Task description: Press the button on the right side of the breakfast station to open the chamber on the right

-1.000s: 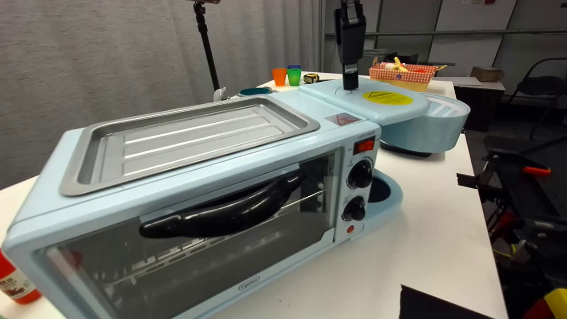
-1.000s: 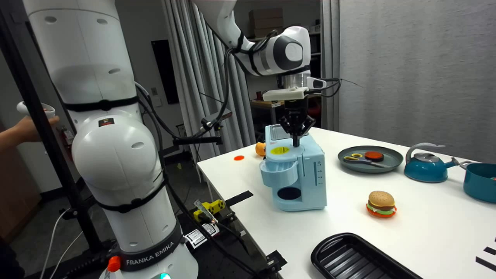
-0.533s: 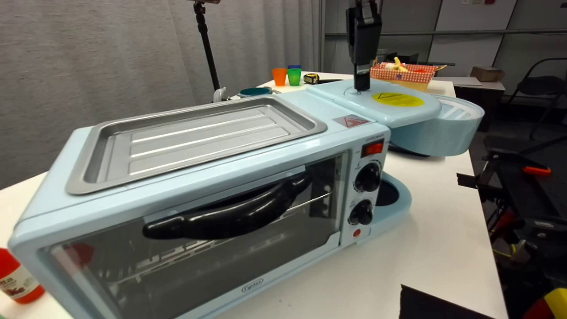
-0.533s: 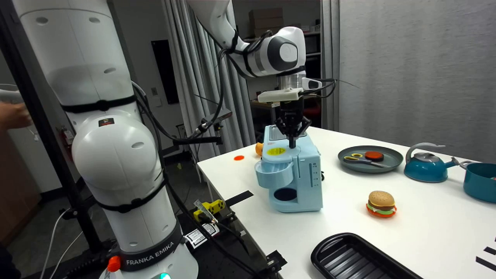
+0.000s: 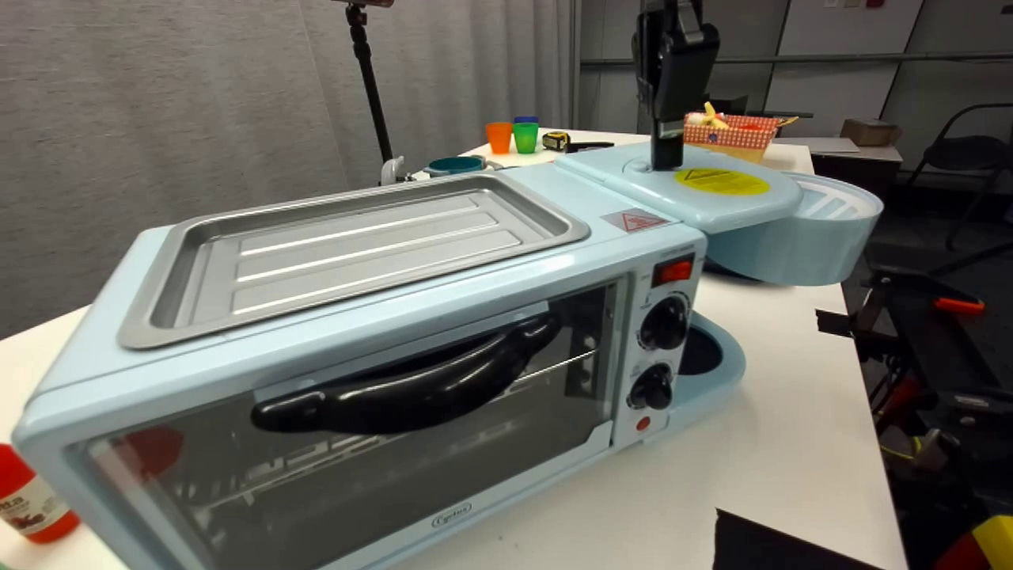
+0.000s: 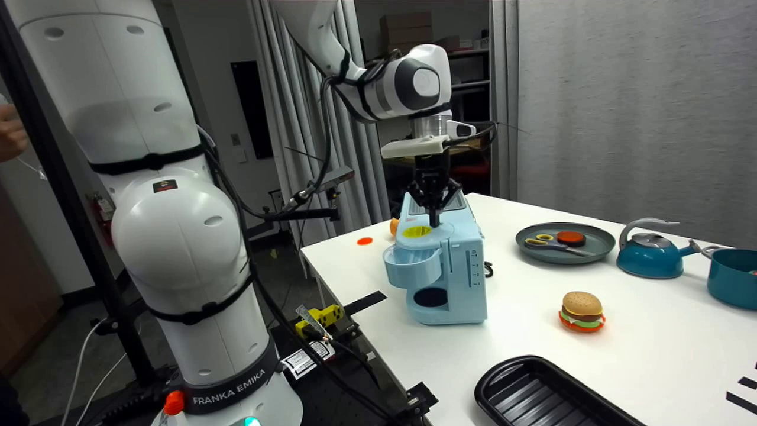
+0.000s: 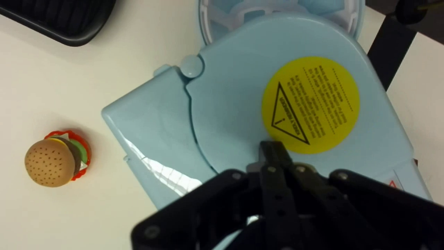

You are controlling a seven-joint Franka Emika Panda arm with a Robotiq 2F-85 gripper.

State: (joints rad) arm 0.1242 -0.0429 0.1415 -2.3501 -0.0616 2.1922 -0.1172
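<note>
The breakfast station, a pale blue appliance, stands on the table in both exterior views (image 5: 506,286) (image 6: 467,266). It has a glass door with a black handle (image 5: 411,392). The chamber's tub (image 5: 795,245) juts out from under its lid; it also shows in an exterior view (image 6: 412,269) and in the wrist view (image 7: 204,24). The lid bears a yellow disc (image 7: 310,105). A small round bump (image 7: 191,66) sits at the lid's seam; I cannot tell if it is the button. My gripper (image 5: 667,162) (image 6: 434,223) (image 7: 274,146) is shut and empty, tips down at the lid beside the disc.
A toy burger (image 6: 582,310) and a black tray (image 6: 544,390) lie nearby. A grey plate (image 6: 532,255) holds scissors and a red disc. A kettle (image 6: 653,257), a pot (image 6: 733,278), cups (image 5: 499,137) and a basket (image 5: 728,134) stand farther off.
The whole appliance has slid along the table with the gripper, rightward in one view and leftward in another. The gripper has also shifted slightly toward the yellow disc. The tub was out throughout.
</note>
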